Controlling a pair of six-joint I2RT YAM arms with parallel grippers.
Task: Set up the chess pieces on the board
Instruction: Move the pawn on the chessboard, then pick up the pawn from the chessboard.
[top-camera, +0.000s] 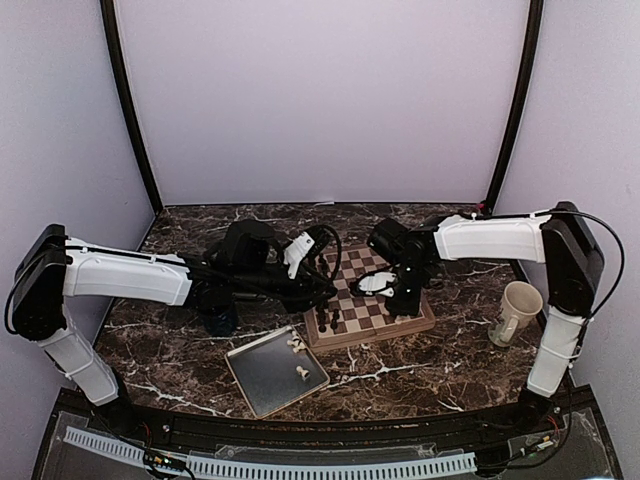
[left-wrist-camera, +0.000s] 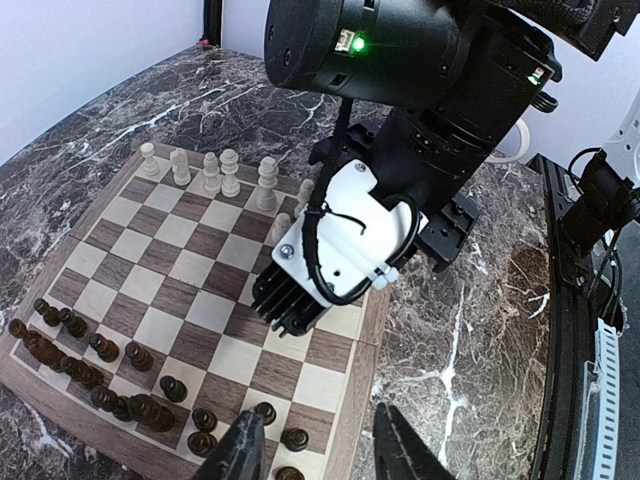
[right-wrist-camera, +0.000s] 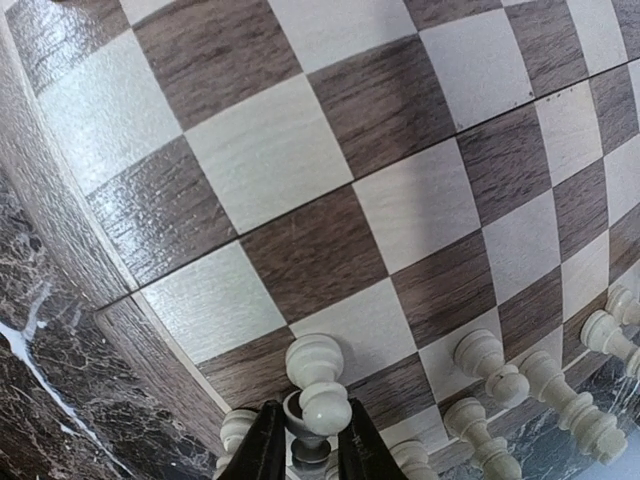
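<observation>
Some cream pieces (top-camera: 295, 344) lie on the tray (top-camera: 262, 385), near and left of the board (top-camera: 372, 318), by whose left edge the left gripper (left-wrist-camera: 320, 455) hangs spread and empty. At the board's right edge the right gripper (right-wrist-camera: 311, 440) pinches a cream pawn (right-wrist-camera: 318, 392) among close neighbours. I judge that a skewed grip could tip it or topple them.

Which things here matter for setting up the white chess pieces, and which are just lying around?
For the job: white pieces, board, pawn in right gripper, tray with spare white pieces.
Lying about: cup, dark pieces.
</observation>
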